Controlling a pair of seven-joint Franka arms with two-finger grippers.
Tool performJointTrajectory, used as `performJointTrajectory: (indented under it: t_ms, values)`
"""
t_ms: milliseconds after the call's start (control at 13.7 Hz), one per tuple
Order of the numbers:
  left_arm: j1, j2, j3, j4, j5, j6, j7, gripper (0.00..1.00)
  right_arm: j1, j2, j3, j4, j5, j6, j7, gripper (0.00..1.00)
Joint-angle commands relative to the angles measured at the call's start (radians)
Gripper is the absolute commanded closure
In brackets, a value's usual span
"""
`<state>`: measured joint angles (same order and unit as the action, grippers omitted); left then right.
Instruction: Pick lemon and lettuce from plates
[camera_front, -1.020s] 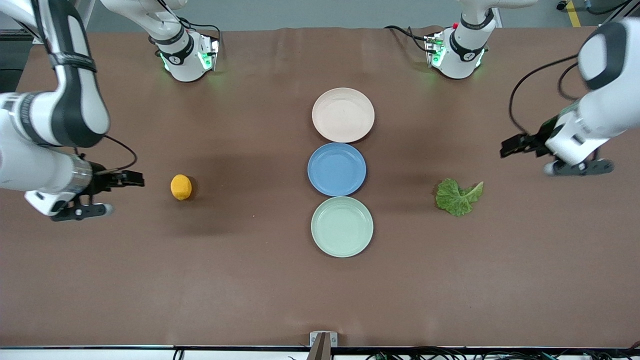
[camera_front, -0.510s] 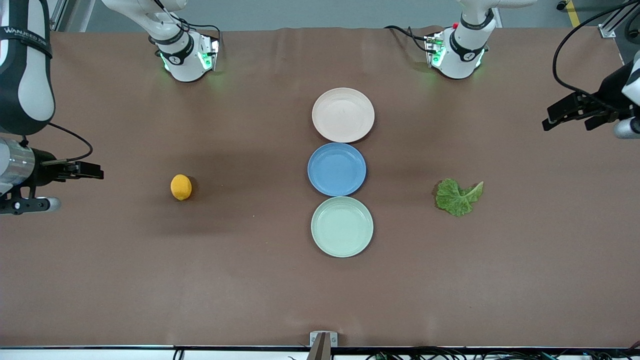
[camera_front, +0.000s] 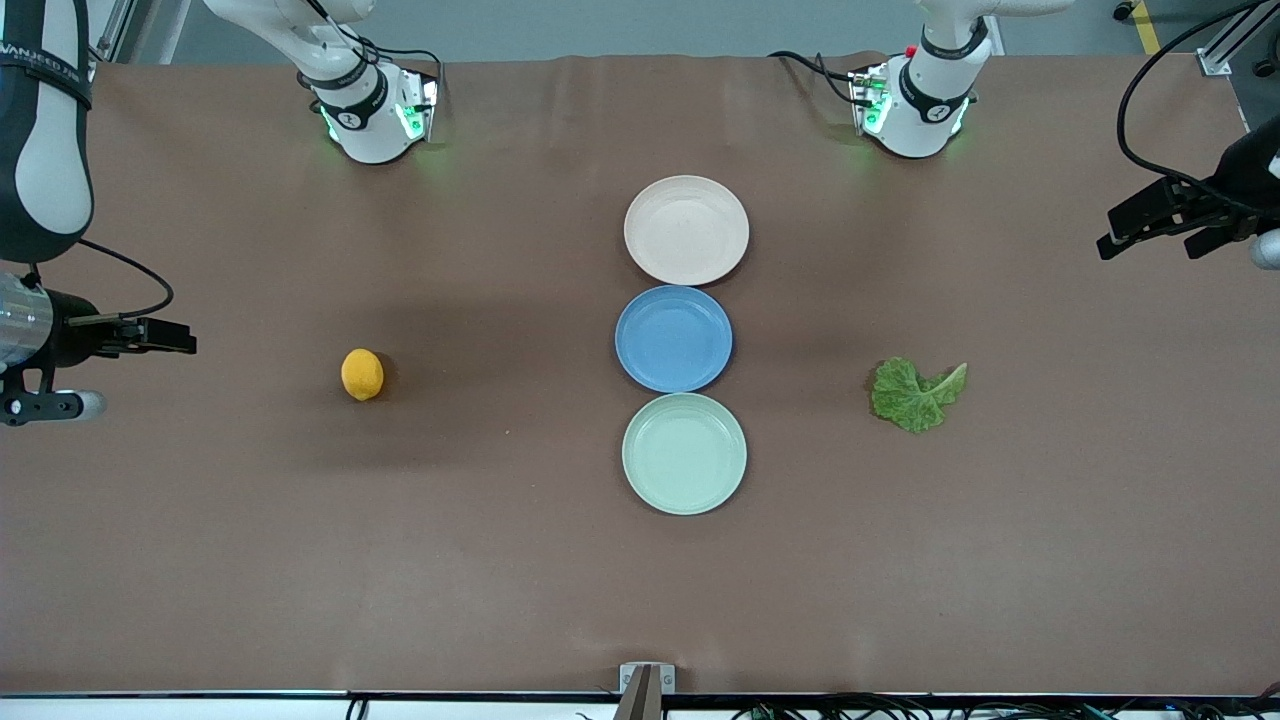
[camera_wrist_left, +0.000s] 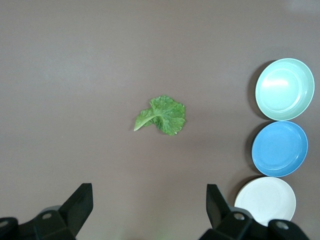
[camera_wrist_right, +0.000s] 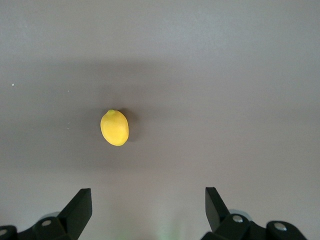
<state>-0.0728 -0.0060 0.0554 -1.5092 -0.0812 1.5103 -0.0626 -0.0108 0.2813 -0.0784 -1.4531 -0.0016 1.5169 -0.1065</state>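
Lying on the bare worktop (camera_front: 500, 560), lemon (camera_front: 362, 374) toward the right arm's end, lettuce (camera_front: 915, 394) toward the left arm's end. Beige-pink plate (camera_front: 686, 230), blue plate (camera_front: 673, 338), mint plate (camera_front: 684, 453) in a row between, nothing on them. Right gripper (camera_wrist_right: 148, 207) above the lemon, left gripper (camera_wrist_left: 149, 205) above the lettuce; both fingers spread, released.

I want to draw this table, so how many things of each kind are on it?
Round shallow plates: 3 (pale beige-pink plate, blue plate, pale mint green plate)
Small oval yellow-orange lemon: 1
Crinkled bright green lettuce leaf: 1
Total: 5
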Motion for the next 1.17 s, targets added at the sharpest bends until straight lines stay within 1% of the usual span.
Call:
performJointTrajectory:
  t_ms: [0, 146, 510, 874, 1093]
  values:
    - [0.002, 0.015, -0.005, 0.04, 0.037, -0.024, 0.004, 0.0, -0.008, -0.088, 0.012, -0.072, 0.003, 0.005, 0.048, 0.0]
    - [0.004, 0.014, -0.006, 0.038, 0.037, -0.024, 0.007, 0.0, -0.001, -0.112, 0.012, -0.078, 0.005, -0.001, 0.048, 0.0]
    - [0.004, 0.017, -0.006, 0.034, 0.035, -0.024, 0.009, 0.0, 0.005, -0.212, 0.011, -0.156, 0.005, 0.031, 0.045, 0.0]
    - [0.004, 0.021, -0.006, 0.037, 0.037, -0.019, 0.01, 0.0, 0.011, -0.301, 0.011, -0.185, 0.003, 0.022, 0.038, 0.0]
    - [0.004, 0.021, -0.006, 0.037, 0.037, -0.016, 0.01, 0.0, 0.011, -0.356, 0.011, -0.228, 0.0, 0.023, 0.036, 0.0]
